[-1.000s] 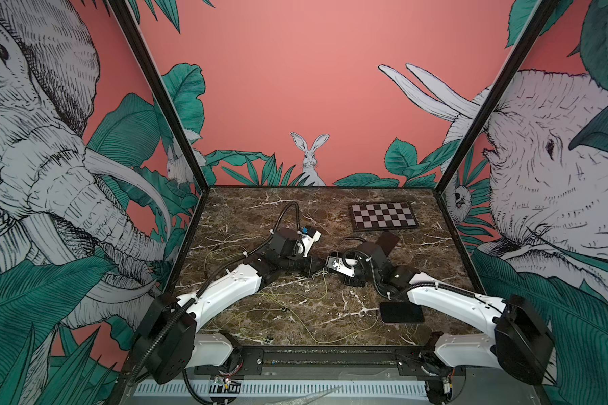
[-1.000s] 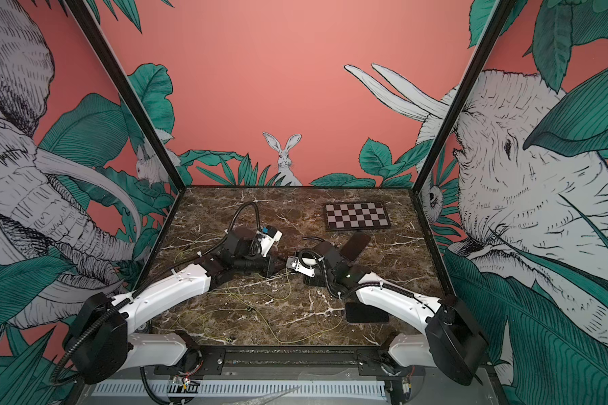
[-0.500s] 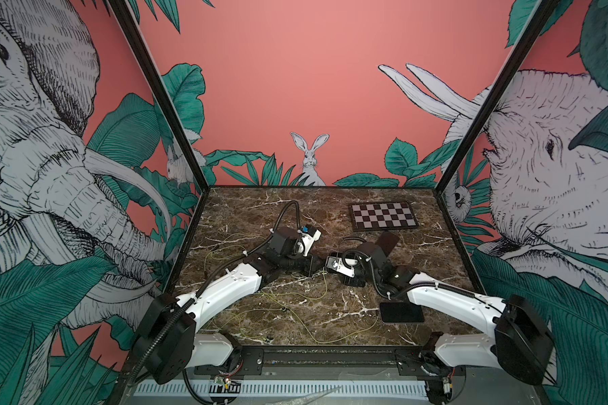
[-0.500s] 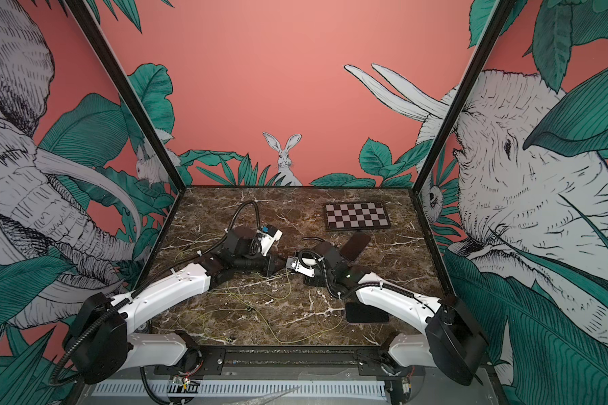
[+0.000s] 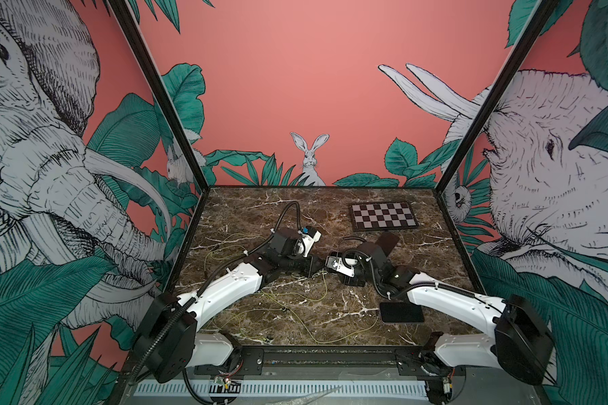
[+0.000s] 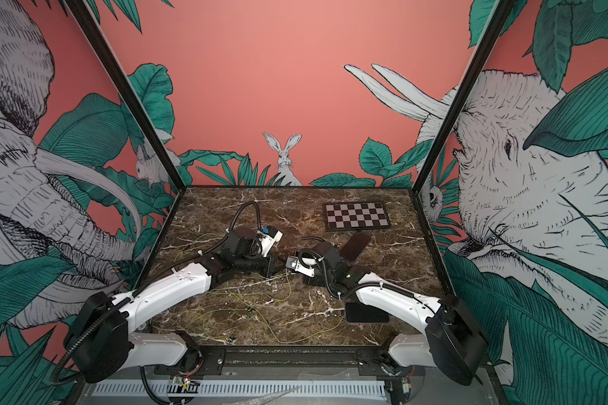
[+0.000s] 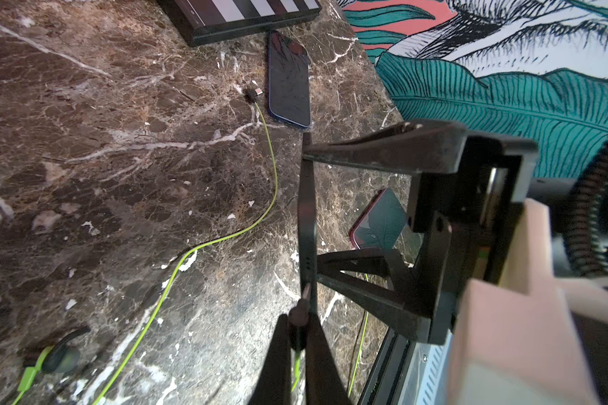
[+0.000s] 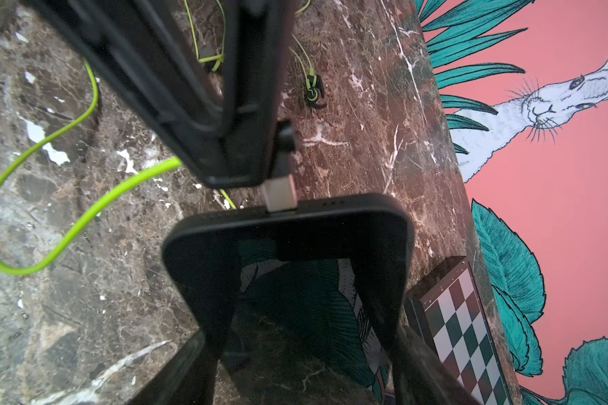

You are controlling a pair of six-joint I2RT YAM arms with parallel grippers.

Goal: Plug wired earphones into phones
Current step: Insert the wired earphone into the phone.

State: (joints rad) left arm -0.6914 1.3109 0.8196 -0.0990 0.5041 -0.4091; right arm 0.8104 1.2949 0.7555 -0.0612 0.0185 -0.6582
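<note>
Pinching plug (image 8: 279, 194) tight in left hand (image 7: 297, 326); clamping phone (image 8: 285, 242) across its width in right hand (image 7: 309, 210). Hold tip square to phone's end; push straight, slowly.

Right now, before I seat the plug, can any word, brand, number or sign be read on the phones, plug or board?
No readable text anywhere.
held phone: dark screen, reflections only.
plug: plain metal, no marking.
checkerboard plate: squares only.
phone by the plate: blank.
phone near the front edge: blank.
</note>
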